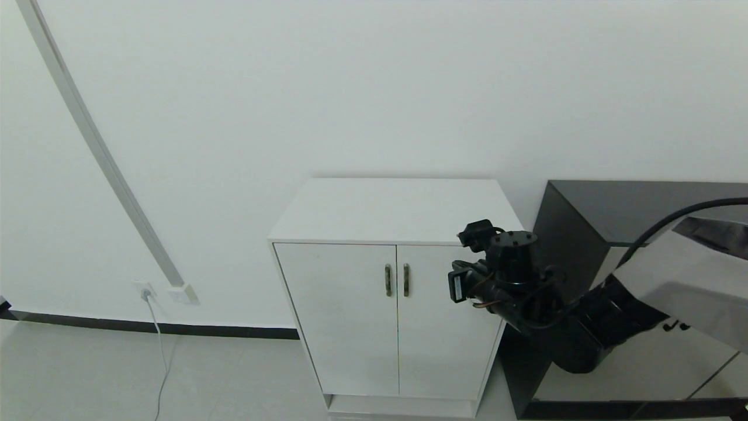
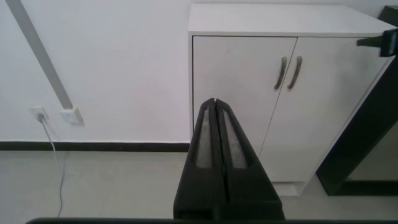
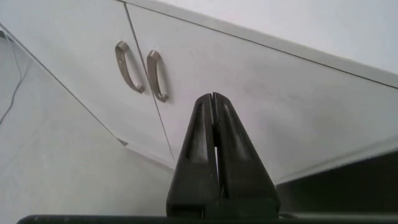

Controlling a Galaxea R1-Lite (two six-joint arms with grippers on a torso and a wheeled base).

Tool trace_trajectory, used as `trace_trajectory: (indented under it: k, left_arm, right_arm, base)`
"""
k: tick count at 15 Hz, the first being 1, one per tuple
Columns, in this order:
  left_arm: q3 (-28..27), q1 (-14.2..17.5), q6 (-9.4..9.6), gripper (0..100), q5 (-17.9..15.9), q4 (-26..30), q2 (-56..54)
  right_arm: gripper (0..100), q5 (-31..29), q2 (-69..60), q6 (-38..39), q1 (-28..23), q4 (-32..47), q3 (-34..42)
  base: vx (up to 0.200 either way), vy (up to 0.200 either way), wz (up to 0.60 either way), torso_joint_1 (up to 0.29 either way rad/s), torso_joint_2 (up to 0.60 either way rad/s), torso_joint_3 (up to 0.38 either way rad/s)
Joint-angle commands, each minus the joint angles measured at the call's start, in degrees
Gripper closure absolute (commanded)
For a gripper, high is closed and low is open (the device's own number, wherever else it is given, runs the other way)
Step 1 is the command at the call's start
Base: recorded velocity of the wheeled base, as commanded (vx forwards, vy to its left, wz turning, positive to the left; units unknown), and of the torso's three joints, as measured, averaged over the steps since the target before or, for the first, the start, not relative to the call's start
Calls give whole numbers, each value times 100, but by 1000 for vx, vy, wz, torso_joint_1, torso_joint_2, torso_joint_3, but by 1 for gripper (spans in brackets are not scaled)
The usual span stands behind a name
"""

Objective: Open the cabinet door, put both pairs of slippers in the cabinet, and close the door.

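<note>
White cabinet [image 1: 350, 316] closed, right tool [image 3: 213, 96] pinched together before it

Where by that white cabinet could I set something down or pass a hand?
Free: the cabinet top, between wall and black unit; the floor left of it, up to the cable. Crowded: before the right door, where the right gripper hangs.

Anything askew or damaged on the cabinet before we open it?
Nothing stands out. The white two-door cabinet stands square against the wall, both doors shut and flush, its metal bar handles upright and parallel.
</note>
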Motion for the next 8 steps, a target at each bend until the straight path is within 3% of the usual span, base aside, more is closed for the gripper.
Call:
trace_trajectory:
  k: [1,8]
  left_arm:
    - [1,1,-2,100,0,-1,0]
    - [1,1,-2,100,0,-1,0]
  right_arm:
    - [100,-12,-773,-2,-1,-99,599]
    - [100,-223,-2215,42,-107,-433,2296]
  base:
    - [0,0,0,0,0,0]
    - [0,0,0,0,0,0]
